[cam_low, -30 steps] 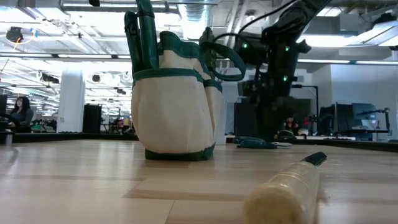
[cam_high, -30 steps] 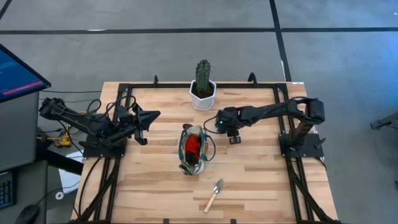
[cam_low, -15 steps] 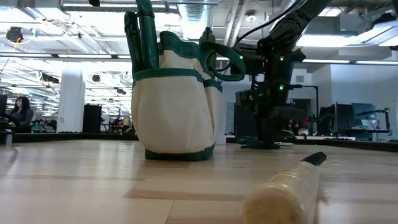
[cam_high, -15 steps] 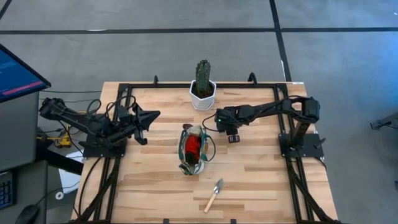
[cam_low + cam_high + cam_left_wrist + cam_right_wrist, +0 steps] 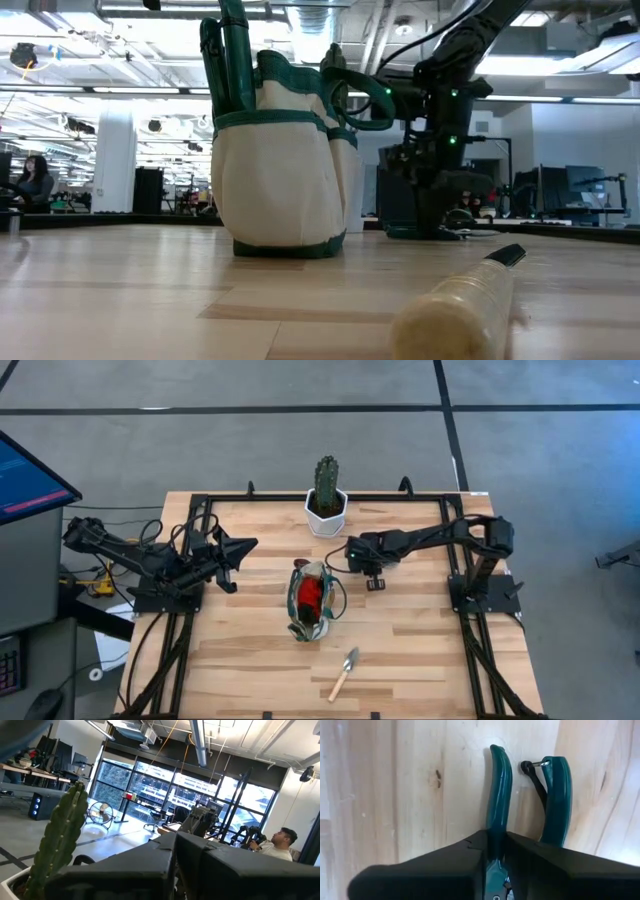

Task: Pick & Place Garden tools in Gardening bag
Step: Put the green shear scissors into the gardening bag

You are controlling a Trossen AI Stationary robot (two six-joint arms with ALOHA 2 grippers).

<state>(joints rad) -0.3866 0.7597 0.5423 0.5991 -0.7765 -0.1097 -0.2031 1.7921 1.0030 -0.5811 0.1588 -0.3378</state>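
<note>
The cream gardening bag (image 5: 310,601) with green trim stands upright mid-table, holding a red tool (image 5: 313,594) and a green-handled tool (image 5: 236,55). Green-handled pruning shears (image 5: 555,800) lie flat on the wood between the bag and the table's right side. My right gripper (image 5: 494,842) is down over them, shut on one handle. A wooden-handled trowel (image 5: 345,673) lies near the table's front edge. At the table's left my left gripper (image 5: 245,545) waits shut, holding nothing. My right gripper pinches one of the shears' two green handles (image 5: 499,795) between its two fingers, partway along it. The fingers come from above, pointing down, one on each side of that handle. The other handle (image 5: 556,785) is free, and the shears lie on the table.
A green cactus in a white pot (image 5: 326,500) stands at the far edge, just behind the right gripper. The trowel's pale handle (image 5: 460,300) fills the low view's near right. Black frame rails (image 5: 190,620) run along the table's sides.
My right gripper has come down onto the table over the pruning shears, close to the right of the bag. The shears lie where they were. The bag and trowel have stayed in place.
</note>
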